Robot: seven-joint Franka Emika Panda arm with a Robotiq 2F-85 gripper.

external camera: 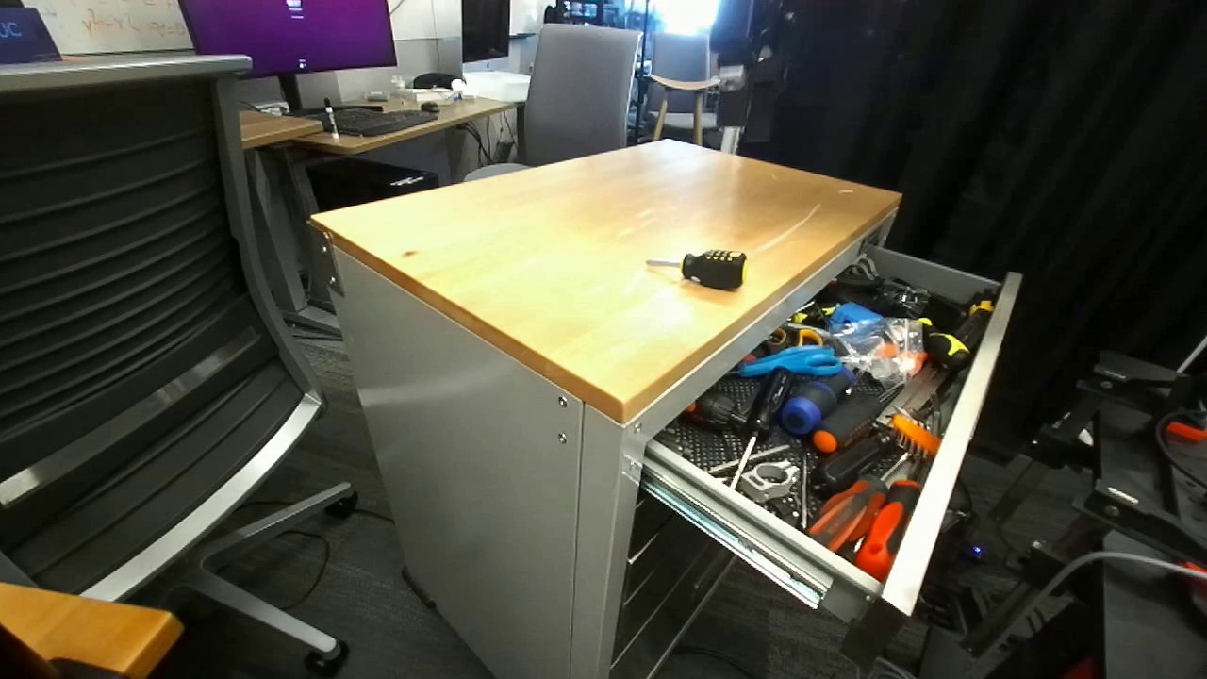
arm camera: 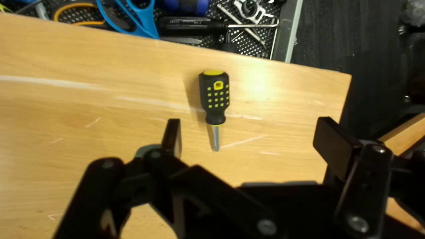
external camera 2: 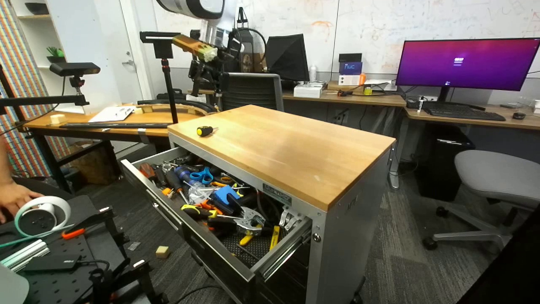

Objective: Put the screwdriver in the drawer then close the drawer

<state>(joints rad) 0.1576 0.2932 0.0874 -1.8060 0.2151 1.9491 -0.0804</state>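
The stubby black screwdriver with yellow spots lies on the wooden cabinet top near the open drawer, in both exterior views [external camera: 717, 270] [external camera 2: 205, 131]. In the wrist view the screwdriver [arm camera: 215, 94] has its handle toward the drawer and its shaft toward my gripper [arm camera: 249, 139]. The gripper is open and empty, above the tabletop, with the shaft tip nearer its left finger. In an exterior view the gripper [external camera 2: 206, 89] hangs above and behind the cabinet's far corner. The grey top drawer is pulled out, in both exterior views [external camera: 954, 438] [external camera 2: 202, 245]; its side wall [arm camera: 289, 30] shows in the wrist view.
The drawer holds many tools, among them blue scissors [external camera: 792, 361] and orange-handled tools [external camera: 886, 533]. The wooden top [external camera 2: 287, 147] is flat, with no raised edge above the drawer. An office chair [external camera: 141, 311] stands beside the cabinet. A person's hand [external camera 2: 17, 198] is near a black cart.
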